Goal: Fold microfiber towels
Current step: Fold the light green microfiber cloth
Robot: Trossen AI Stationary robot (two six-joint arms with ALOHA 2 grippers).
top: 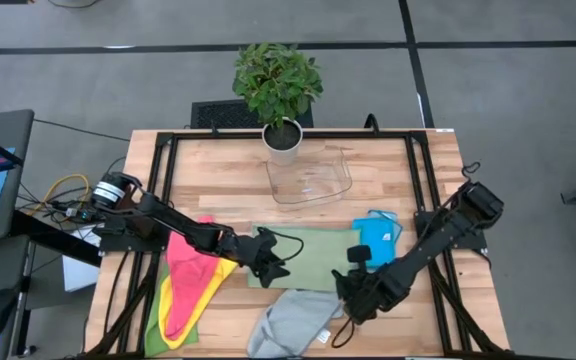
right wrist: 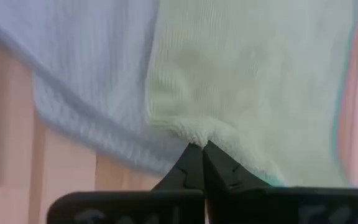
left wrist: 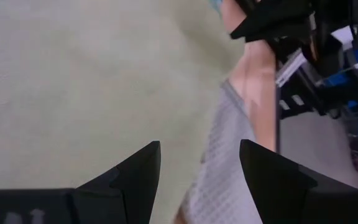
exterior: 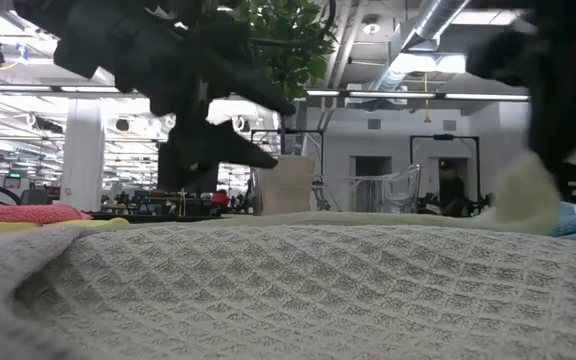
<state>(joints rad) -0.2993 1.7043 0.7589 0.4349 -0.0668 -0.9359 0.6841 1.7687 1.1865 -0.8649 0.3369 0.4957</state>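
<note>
A: Where's the green towel [top: 313, 258]?

B: Spread flat mid-surface [top: 218, 165], between the two arms. The grey towel [top: 293, 325] lies bunched at the near edge, just in front of it.

A: And the right gripper [top: 353, 297]?

B: At the green towel's near right corner. Its fingers [right wrist: 194, 163] are pressed together, pinching a small fold of the green cloth, with the grey towel right beside.

A: The left one?

B: The left gripper [top: 268, 262] hovers over the towel's left end, fingers [left wrist: 143, 169] apart, nothing between them.

A: Other towels?

B: Pink [top: 190, 275] lies over yellow [top: 200, 300] at the left, a blue one [top: 378, 238] at the right. A clear tray [top: 311, 180] and a potted plant [top: 279, 92] sit at the far side.
</note>
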